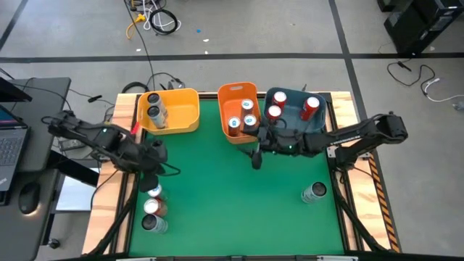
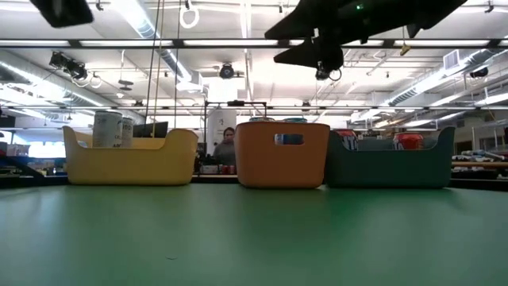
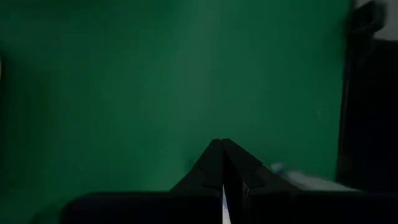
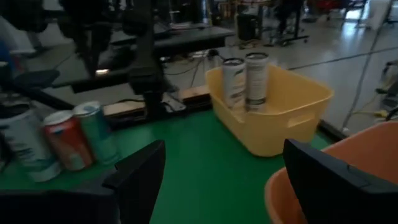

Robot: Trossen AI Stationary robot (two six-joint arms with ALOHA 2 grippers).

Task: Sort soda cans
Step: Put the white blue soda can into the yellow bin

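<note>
Green mat [image 1: 232, 188] between edge cans [image 1: 154, 208]

2 dark jointed arms [image 1: 94, 134] — black cables

No text, brand name or number can be read anywhere. The soda cans [image 4: 247, 79] in the yellow bin [image 4: 280, 109], upper middle of the right wrist view, carry dark printed marks too blurred to make out, and the same goes for the cans at the left edge of that view. What shows through the handle cut-out in the front of the orange bin [image 2: 282, 155], centre of the low view, is unreadable too.
</note>
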